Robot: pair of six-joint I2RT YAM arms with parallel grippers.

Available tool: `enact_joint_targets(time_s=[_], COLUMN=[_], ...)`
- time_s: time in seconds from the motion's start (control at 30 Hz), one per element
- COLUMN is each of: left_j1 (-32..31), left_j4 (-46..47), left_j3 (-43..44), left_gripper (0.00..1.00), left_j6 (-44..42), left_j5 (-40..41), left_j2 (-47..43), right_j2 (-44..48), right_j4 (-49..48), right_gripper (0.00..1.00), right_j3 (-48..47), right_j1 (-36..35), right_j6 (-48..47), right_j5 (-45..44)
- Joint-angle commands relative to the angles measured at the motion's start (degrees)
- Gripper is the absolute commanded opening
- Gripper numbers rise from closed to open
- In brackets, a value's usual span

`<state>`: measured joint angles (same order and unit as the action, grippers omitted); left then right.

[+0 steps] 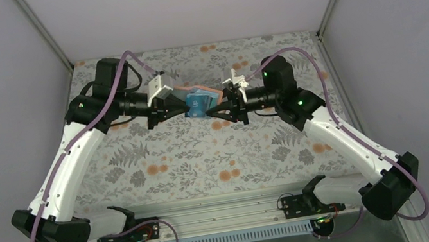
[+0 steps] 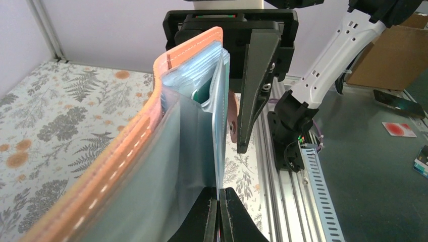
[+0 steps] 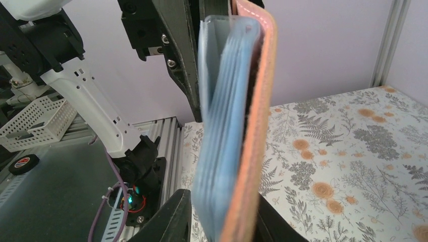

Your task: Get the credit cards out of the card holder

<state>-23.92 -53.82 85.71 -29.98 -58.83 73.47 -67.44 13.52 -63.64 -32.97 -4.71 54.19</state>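
One table, floral top. Two arms, left and right, meet mid-air above its middle with one holder between them. It's clear of the table.

Holder has an orange stitched cover and a stack of clear bluish sleeves, too tightly packed to count.

Two grippers:
- Right gripper: fingers straddle one end of holder, one on the cover side and one on the sleeve side, clamped on it.
- Left gripper: at the opposite end, fingers pressed together on the edge of one sleeve, which is peeled away from the cover.

Three cards visible:
- One blue card with white print, in the holder, by the left gripper's fingertips.
- One teal card, tucked in a sleeve inside the holder, near the right gripper's end.
- One pale card with a red dot, flat on the dark surface off the table, well apart from holder.
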Motion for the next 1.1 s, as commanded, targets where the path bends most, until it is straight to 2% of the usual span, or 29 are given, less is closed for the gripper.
enact_joint_targets(time_s=[0.0, 0.13, 0.33, 0.37, 0.4, 0.47, 0.6, 0.77, 0.87, 1.07], left_j1=[0.6, 0.8, 1.01, 0.99, 0.99, 1.02, 0.99, 0.98, 0.99, 1.42], left_j4=[0.08, 0.08, -1.07, -1.5, -1.74, -1.77, -1.2, -0.19, -0.27, -1.63], left_j3=[1.22, 1.15, 1.39, 1.4, 1.51, 1.75, 2.44, 3.09, 3.02, 3.15], left_gripper=[0.03, 0.02, 0.02, 0.02, 0.03, 0.13, 0.15, 0.13, 0.03, 0.03], left_j6=[-0.54, -0.63, -2.1, -2.52, -2.92, -2.7, -1.49, 0.15, 0.28, -1.48], left_j5=[-0.93, -1.17, -1.06, -1.1, -1.18, -1.09, -1.69, -1.84, -1.86, -0.69], left_j2=[-0.66, -0.8, -1.21, -1.29, -1.32, -1.41, -1.2, -0.47, -0.11, -1.14], right_j2=[1.62, 1.32, 1.08, 1.02, 0.89, 0.61, 0.47, 0.47, 0.55, 1.21], right_j4=[-0.25, -0.04, 0.48, 0.65, 0.94, 1.21, 1.42, 1.51, 1.58, 2.32], right_gripper=[0.28, 0.26, 0.05, 0.04, 0.04, 0.04, 0.04, 0.04, 0.04, 0.05], right_j3=[0.79, 0.89, 0.63, 0.55, 0.48, 0.22, -0.03, -0.15, -0.11, 0.05], right_j1=[0.01, 0.09, 0.17, 0.17, 0.16, 0.12, 0.17, 0.16, 0.19, 0.23], right_j6=[-1.13, -1.39, -2.08, -2.26, -2.38, -2.62, -2.85, -2.86, -2.85, -3.82], right_j5=[0.08, 0.47, 0.91, 1.11, 1.43, 2.1, 2.82, 3.07, 3.12, 3.03])
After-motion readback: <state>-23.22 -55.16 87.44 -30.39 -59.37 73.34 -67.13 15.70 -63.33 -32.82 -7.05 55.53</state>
